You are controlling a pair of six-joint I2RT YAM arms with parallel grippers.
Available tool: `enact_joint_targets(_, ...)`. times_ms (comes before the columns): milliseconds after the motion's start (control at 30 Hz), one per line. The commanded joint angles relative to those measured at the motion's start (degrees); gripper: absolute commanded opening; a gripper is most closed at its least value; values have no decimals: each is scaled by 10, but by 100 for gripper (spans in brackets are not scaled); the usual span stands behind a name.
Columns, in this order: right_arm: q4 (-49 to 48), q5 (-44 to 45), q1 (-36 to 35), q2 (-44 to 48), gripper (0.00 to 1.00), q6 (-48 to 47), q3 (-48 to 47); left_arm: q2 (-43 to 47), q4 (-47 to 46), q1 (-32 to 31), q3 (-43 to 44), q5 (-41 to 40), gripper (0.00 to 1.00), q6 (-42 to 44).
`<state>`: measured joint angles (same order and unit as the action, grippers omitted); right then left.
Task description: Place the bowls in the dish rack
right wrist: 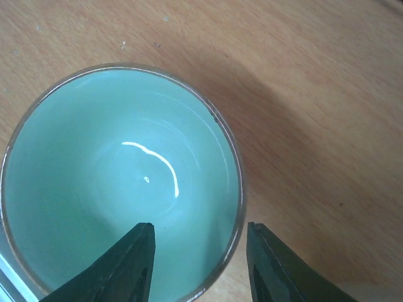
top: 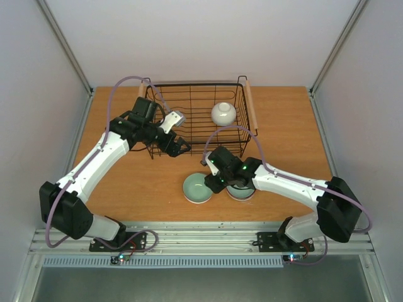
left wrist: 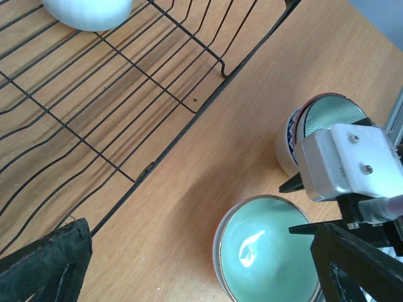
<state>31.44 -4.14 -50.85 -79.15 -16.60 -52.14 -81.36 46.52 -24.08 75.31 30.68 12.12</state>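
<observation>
The black wire dish rack stands at the back of the table with a white bowl inside it. In front of it sit a pale mint bowl and a blue-and-white bowl, the latter half hidden under my right arm. My right gripper straddles the mint bowl's rim, one finger inside and one outside, with a gap on either side. My left gripper hovers open and empty by the rack's front left corner. Its view shows the rack, white bowl, mint bowl and patterned bowl.
The rack's wavy wire floor is bare apart from the white bowl. A purple cable loops from each arm, the right one arching beside the rack's front right corner. Bare wood lies left and right of the bowls.
</observation>
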Motion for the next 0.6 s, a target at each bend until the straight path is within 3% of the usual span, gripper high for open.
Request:
enact_joint_targets(0, -33, -9, -4, -22, 42, 3, 0, 10, -20, 1, -7, 8, 95, -10)
enact_joint_targets(567, -47, 30, -4, -57, 34, 4, 3, 11, -29, 1, -25, 7, 96, -8)
